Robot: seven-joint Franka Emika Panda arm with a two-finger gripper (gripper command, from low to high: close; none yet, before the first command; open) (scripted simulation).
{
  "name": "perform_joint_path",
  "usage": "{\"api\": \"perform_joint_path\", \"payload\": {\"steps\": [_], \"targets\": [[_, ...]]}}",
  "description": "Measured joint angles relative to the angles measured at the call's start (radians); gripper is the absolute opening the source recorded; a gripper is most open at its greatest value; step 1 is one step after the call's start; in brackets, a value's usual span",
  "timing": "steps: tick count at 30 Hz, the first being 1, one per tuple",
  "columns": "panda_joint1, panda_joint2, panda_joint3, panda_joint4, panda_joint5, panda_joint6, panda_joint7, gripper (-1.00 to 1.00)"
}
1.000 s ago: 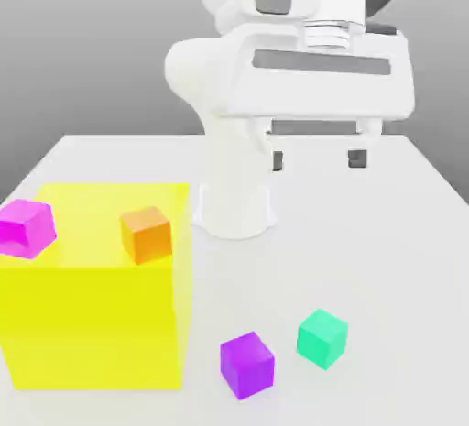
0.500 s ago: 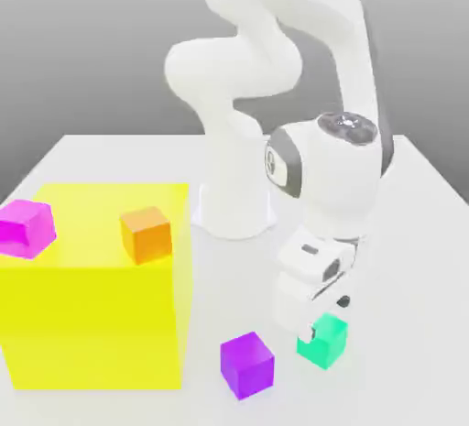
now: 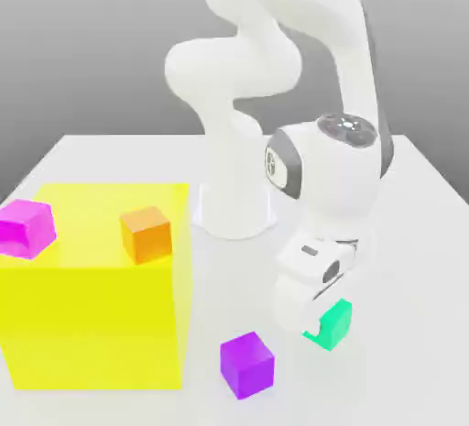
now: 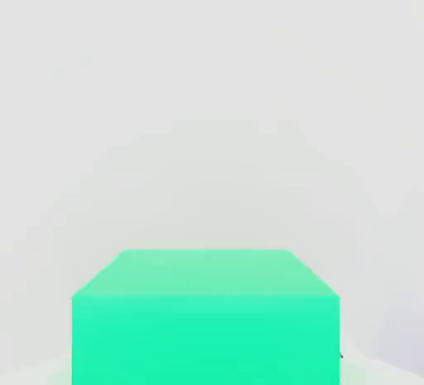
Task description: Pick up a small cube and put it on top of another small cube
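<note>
Orange cube (image 3: 147, 234), magenta cube (image 3: 26, 228) atop big yellow block (image 3: 92, 323).

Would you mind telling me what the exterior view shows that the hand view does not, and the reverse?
Exterior view: the arm, its gripper down at the teal-green cube, the purple cube, the big yellow block carrying an orange cube and a magenta cube. Hand view: the teal-green cube's faces up close. Both share that cube and the white table.
</note>
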Motion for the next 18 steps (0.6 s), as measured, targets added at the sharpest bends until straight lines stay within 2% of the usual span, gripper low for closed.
{"api": "perform_joint_path", "payload": {"steps": [6,18], "targets": [[-0.097,-0.147,-0.063,0.099,-0.051,-0.251,0.06,-1.0],[-0.291,-0.459,-0.23,0.308,-0.049,-0.767,0.105,-1.0]]}}
